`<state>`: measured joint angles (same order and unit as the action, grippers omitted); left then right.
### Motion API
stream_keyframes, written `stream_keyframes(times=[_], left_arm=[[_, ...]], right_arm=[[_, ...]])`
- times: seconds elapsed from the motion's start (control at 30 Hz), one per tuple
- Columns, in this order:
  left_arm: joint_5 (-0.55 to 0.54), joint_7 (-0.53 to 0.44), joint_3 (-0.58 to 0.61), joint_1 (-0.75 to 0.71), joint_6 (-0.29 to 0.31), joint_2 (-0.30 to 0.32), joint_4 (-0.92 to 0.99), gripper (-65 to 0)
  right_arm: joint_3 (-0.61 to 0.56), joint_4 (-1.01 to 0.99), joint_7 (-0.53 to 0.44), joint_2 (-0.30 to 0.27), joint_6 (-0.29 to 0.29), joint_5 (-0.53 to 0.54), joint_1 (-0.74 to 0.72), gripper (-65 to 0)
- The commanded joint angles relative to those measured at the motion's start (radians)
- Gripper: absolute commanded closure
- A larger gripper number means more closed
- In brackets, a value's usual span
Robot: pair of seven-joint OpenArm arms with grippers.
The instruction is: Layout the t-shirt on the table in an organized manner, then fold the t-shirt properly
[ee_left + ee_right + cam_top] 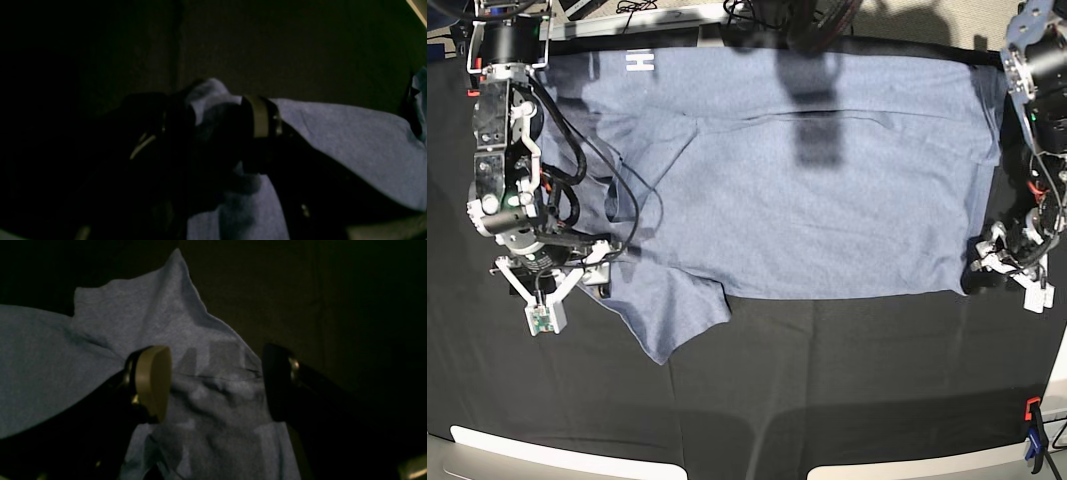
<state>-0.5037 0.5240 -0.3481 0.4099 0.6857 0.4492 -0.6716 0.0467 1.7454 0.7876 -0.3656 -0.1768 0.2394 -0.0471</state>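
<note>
Base view: the shirt (797, 190) is spread nearly flat on the worktop (827, 390). Its hem corner is straddled by the left fingers (218, 110), grip not discernible. The right fingers (217, 380) are parted wide over a bunched sleeve, presumably for straightening.

The desk (847, 380) is covered in black cloth across the whole base view; the t-shirt (807, 190) is spread flat over its upper half, one sleeve (672, 315) angled toward the near side; white lettering (639, 62) is seen at the far-left corner; orange and blue clamps (1033, 435) are fixed at the near-right edge.
</note>
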Motion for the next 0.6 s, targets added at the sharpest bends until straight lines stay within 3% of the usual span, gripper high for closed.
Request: stream_keyframes(times=[0.0, 0.27, 0.57], left_arm=[[-0.02, -0.021, -0.005, 0.022, 0.012, 0.016, -0.017, -25.3], [0.077, -0.073, -0.005, 0.019, -0.013, 0.013, 0.026, -25.2], [-0.013, -0.008, -0.005, 0.019, 0.012, -0.035, 0.026, -25.1]], right_arm=[[0.005, 0.014, -0.02, -0.011, 0.0, 0.004, -0.019, -41.1], [0.005, 0.014, -0.019, -0.011, 0.0, 0.005, -0.019, -41.1], [0.005, 0.014, -0.022, -0.011, 0.0, 0.004, -0.019, -41.1]])
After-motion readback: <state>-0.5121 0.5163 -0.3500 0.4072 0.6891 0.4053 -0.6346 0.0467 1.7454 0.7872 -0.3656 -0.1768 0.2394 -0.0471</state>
